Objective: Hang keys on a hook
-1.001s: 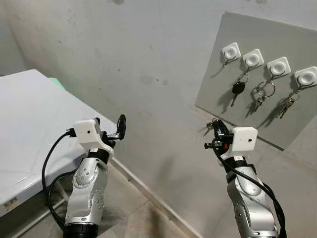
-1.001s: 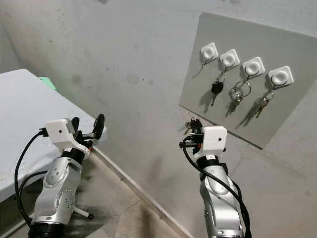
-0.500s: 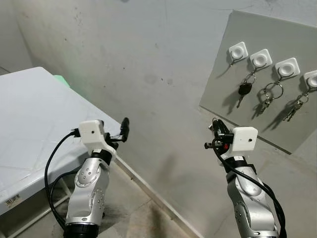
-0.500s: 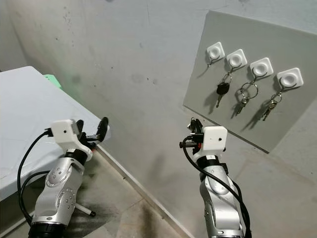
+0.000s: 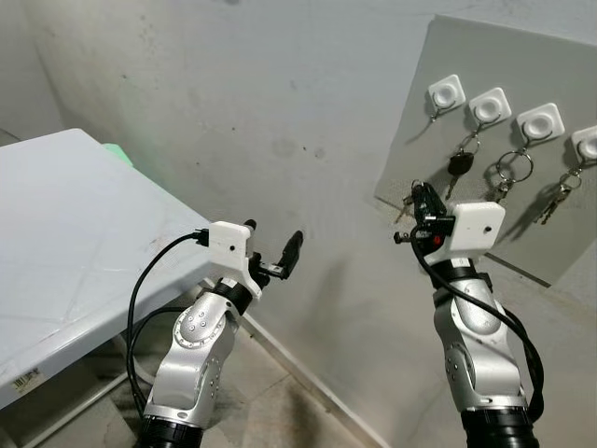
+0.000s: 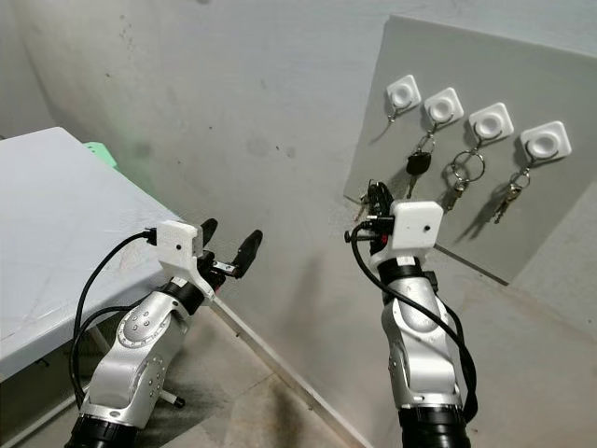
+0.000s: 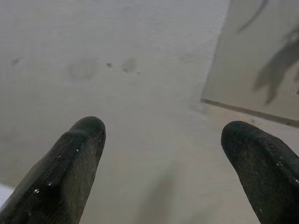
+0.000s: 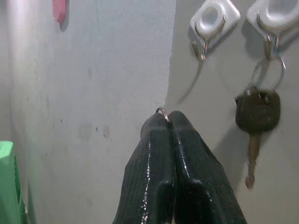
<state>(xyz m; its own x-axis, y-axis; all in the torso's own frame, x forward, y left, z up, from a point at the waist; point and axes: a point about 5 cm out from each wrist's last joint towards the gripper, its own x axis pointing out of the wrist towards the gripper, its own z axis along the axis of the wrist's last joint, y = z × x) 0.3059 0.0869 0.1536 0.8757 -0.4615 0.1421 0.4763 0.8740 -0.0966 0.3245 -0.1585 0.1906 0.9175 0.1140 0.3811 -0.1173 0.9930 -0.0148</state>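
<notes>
- The grey wall (image 5: 233,93) took up most of the scene, plain concrete-looking stuff with a few dark smudges, and everything else sat against it.
- A white table (image 5: 65,233) stood off to the far side of the grey board, on the robot's left, one corner almost at the wall, with something green (image 5: 117,152) peeking out behind its far edge.
- The grey board (image 5: 485,168) was fixed flat on the wall, up on the robot's right, and it's my landmark here.
- Four white hooks ran in a row along the top of the board. The first hook (image 8: 212,18), nearest the board's left edge, was bare.
- The second hook (image 5: 489,105) carried a black-headed key (image 8: 258,112) on a ring, the third hook (image 5: 540,122) had a big ring with small keys (image 5: 508,173), and the fourth hook (image 5: 588,142) had another bunch (image 5: 552,199).
- The right gripper (image 5: 422,201) was up in front of the board's lower left part, below the bare hook, fingers pressed tight together.
- Pinched in it were the keys (image 5: 408,203), with a little metal ring (image 8: 161,112) poking out at the fingertips in the right wrist view. So the keys were in the gripper, not on a hook yet.
- The left gripper (image 5: 275,254) hung well away from the board, out by the table corner, fingers spread apart with nothing between them, pointing at the bare wall.
</notes>
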